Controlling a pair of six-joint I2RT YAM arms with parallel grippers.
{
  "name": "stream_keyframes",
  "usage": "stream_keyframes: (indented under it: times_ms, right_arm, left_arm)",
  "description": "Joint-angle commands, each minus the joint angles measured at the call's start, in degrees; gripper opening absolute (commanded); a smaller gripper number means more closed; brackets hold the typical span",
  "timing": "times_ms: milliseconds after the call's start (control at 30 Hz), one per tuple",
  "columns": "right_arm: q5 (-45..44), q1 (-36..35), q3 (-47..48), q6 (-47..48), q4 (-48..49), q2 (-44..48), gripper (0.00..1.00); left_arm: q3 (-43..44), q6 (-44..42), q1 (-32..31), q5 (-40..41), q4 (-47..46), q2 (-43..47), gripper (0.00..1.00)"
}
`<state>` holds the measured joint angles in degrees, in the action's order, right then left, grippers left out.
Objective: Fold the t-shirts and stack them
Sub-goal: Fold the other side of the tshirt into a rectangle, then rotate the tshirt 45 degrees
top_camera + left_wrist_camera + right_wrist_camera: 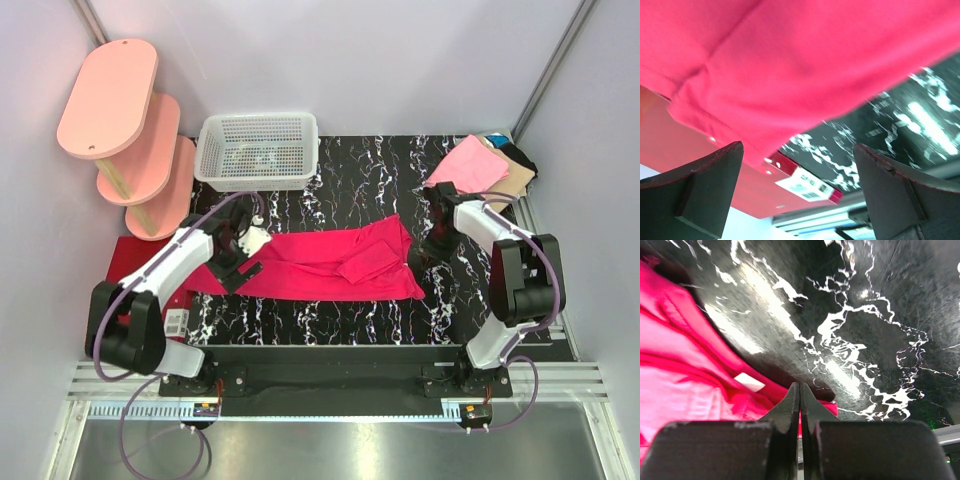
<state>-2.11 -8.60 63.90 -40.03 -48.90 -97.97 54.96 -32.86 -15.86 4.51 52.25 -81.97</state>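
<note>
Magenta t-shirt (310,268) lies flat on table (370,180). We note right claw (419,255) closed, empty, by its right edge; left claw (240,271) gapes over the left hem, ready to grip.

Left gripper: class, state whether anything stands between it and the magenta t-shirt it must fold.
Nothing visible does. The open left gripper sits at the left edge of the magenta t-shirt, with the cloth directly ahead of it.

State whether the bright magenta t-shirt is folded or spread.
Partly folded: the bright magenta t-shirt lies as a long band, sleeve flapped over it.
</note>
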Motion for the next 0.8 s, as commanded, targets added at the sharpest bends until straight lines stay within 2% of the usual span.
stream_keyframes:
  times_ms: [0,33,100,167,200,267,467,567,667,767]
  right_arm:
    - [-2.04,-0.01,5.35,-2.24,-0.84,2.96,0.05]
    - [1.46,-2.62,5.36,-1.72,1.42,3.92,0.11]
    - [1.15,-8.16,9.54,-0.67,1.54,4.9,0.18]
    - [1.14,-18.14,14.3,0.82,-2.23,0.97,0.27]
    - [1.58,-21.16,17.98,1.88,-4.51,-0.62,0.3]
    - [3.69,-26.44,19.24,2.41,-4.71,-3.87,0.35]
    - [5.01,-29.28,15.64,3.2,-1.11,-5.3,0.42]
    - [2.38,-30.95,14.33,6.09,-1.45,-5.91,0.44]
    - [-0.7,-32.27,12.75,7.07,-1.46,-6.79,0.5]
    - [-2.63,-33.85,12.39,7.6,-1.28,-7.76,0.51]
  left_arm:
    - [2.26,1.4,0.12,-4.07,5.15,7.25,0.99]
    - [2.26,1.31,0.39,-3.03,4.71,8.31,0.99]
    - [2.08,1.22,1.0,-0.75,2.26,10.94,0.99]
    - [2.26,1.48,2.93,0.4,0.76,11.57,0.99]
    - [2.95,2.36,3.72,0.84,-0.3,11.23,0.99]
    - [3.84,3.15,5.66,0.93,-0.57,10.52,0.99]
    - [3.14,4.3,6.8,3.83,-1.18,9.73,0.99]
    - [3.05,4.21,6.89,4.54,-1.36,9.82,0.99]
    - [3.4,4.3,6.89,4.45,-1.36,9.64,0.99]
    - [3.49,4.56,6.89,4.1,-1.36,8.94,0.99]
